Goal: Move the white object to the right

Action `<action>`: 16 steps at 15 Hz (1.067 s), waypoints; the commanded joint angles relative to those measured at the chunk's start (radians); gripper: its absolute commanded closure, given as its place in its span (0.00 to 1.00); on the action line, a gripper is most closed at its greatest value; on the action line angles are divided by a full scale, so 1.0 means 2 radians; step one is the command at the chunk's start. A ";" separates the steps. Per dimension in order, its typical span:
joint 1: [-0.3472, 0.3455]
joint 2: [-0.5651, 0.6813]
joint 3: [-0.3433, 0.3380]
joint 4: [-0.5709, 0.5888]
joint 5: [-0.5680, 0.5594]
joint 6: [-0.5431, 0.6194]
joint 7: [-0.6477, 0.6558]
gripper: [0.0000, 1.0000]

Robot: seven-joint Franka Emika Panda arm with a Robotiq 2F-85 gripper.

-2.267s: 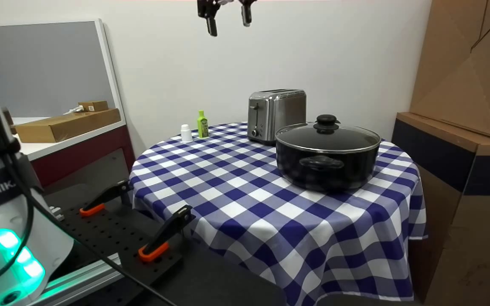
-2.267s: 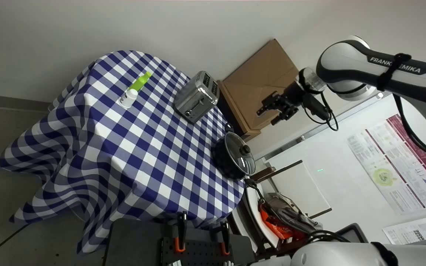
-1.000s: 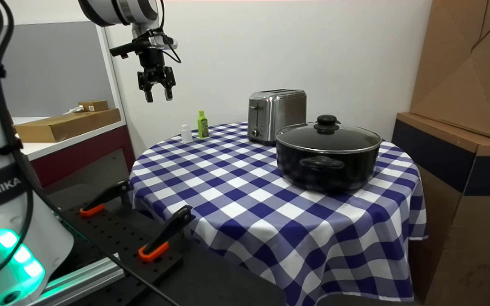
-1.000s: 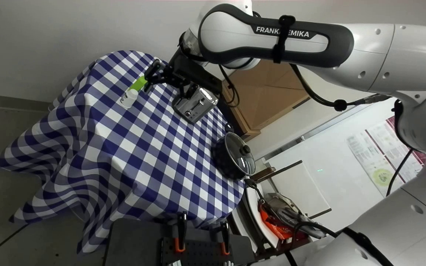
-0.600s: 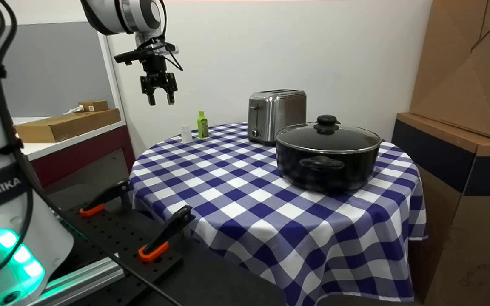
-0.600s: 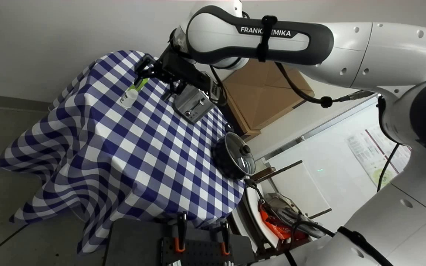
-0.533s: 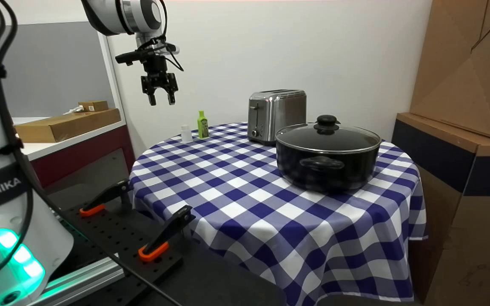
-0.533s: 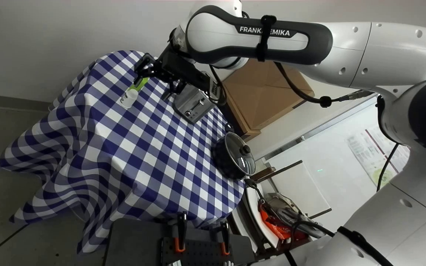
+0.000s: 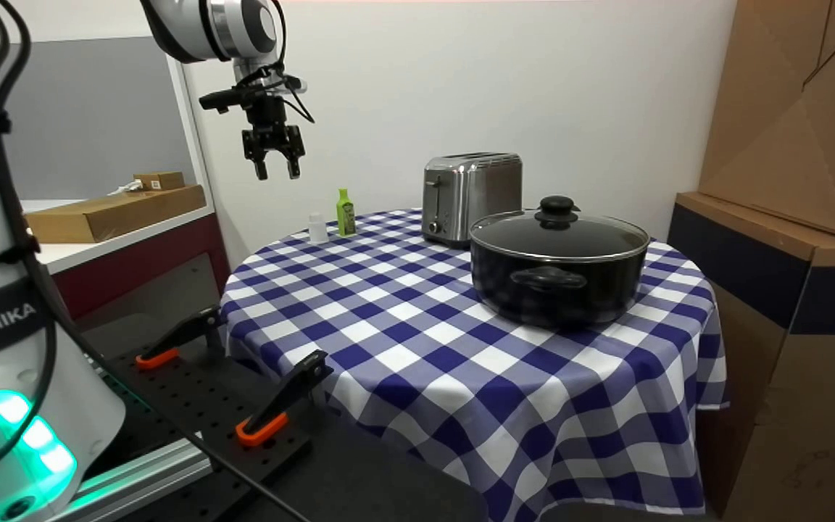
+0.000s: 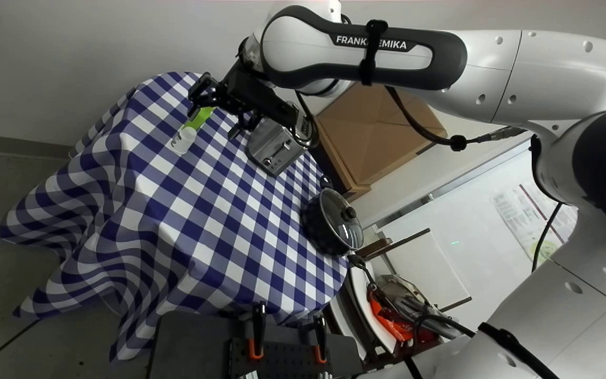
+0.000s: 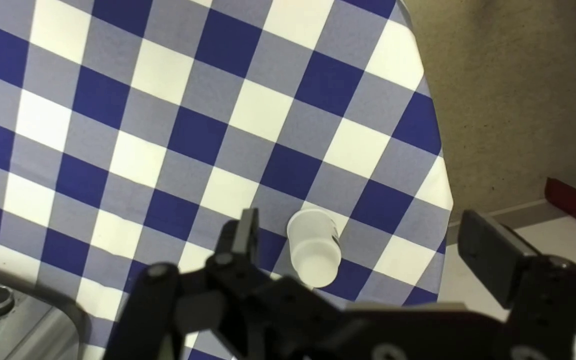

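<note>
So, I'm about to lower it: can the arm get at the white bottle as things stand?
Probably yes: in the wrist view the white bottle shows uncovered between the spread fingers. The green bottle near it might crowd them on the way down.

Pale wall [image 9: 606, 94] behind a round draped table [image 9: 388, 312]

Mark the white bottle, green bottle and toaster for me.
White bottle [image 11: 313, 233], wrist view: on its body.
Green bottle [image 9: 346, 216], in an exterior view: on its label.
Toaster [image 9: 485, 201], in an exterior view: on its long side.
</note>
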 commanded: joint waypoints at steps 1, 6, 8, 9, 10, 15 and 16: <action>0.008 -0.001 -0.009 0.001 0.005 0.000 -0.003 0.00; 0.020 0.015 -0.031 0.000 -0.029 0.024 0.020 0.00; 0.022 0.024 -0.038 0.006 -0.032 0.039 0.024 0.00; 0.022 0.030 -0.041 0.009 -0.031 0.047 0.025 0.00; 0.023 0.037 -0.043 0.014 -0.028 0.051 0.024 0.00; 0.027 0.077 -0.052 0.038 -0.018 0.053 0.023 0.00; 0.028 0.086 -0.053 0.044 -0.015 0.055 0.023 0.00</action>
